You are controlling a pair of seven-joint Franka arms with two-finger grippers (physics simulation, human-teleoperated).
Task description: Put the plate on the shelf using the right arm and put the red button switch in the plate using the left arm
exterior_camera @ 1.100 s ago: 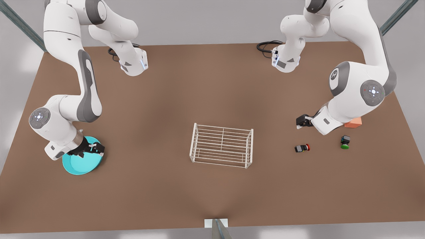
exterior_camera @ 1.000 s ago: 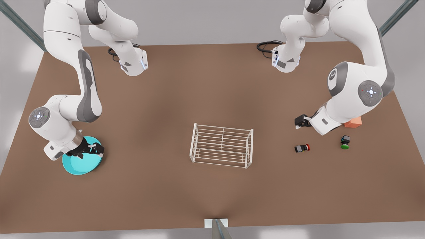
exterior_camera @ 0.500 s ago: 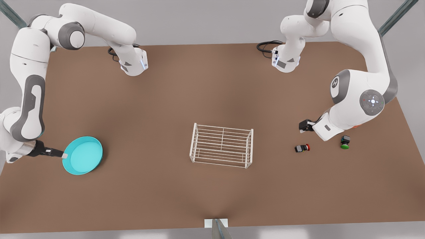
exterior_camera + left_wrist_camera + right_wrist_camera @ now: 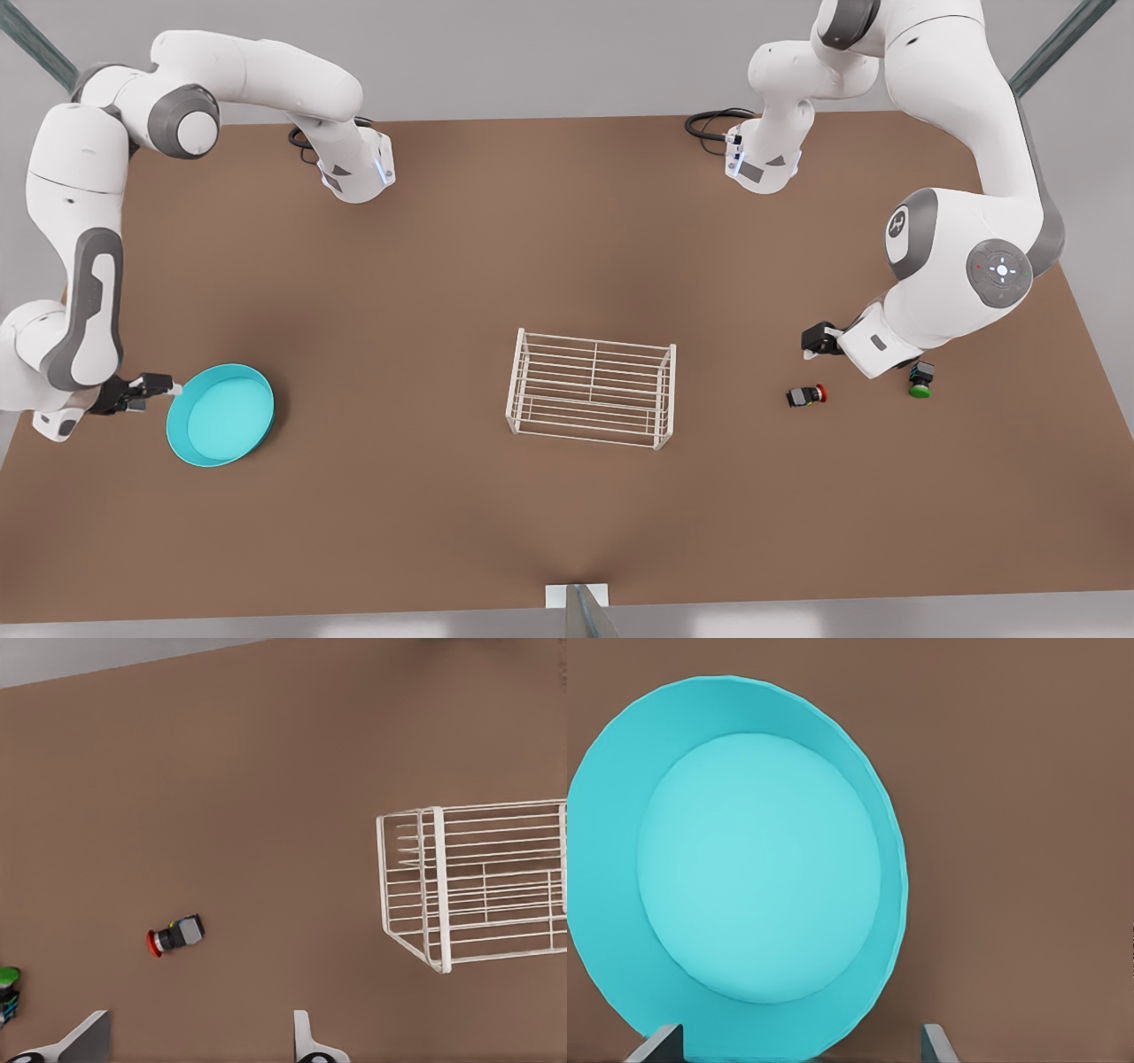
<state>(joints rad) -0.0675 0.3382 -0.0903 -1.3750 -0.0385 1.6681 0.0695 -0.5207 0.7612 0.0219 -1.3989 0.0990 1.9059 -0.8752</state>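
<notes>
plain matte brown table (image 4: 461, 248), grey walls, glossy turquoise plate (image 4: 221, 416) by spread-fingered right gripper (image 4: 164, 388), white wire shelf (image 4: 592, 388), left gripper (image 4: 819, 341) fingers apart above red button switch (image 4: 806, 396)

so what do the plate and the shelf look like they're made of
The plate looks like smooth plastic or glazed ceramic: even turquoise, soft sheen, no pattern; the render leaves it open which. The shelf looks like thin metal wire coated white: slim parallel bars, short corner posts, table visible through the gaps.
</notes>
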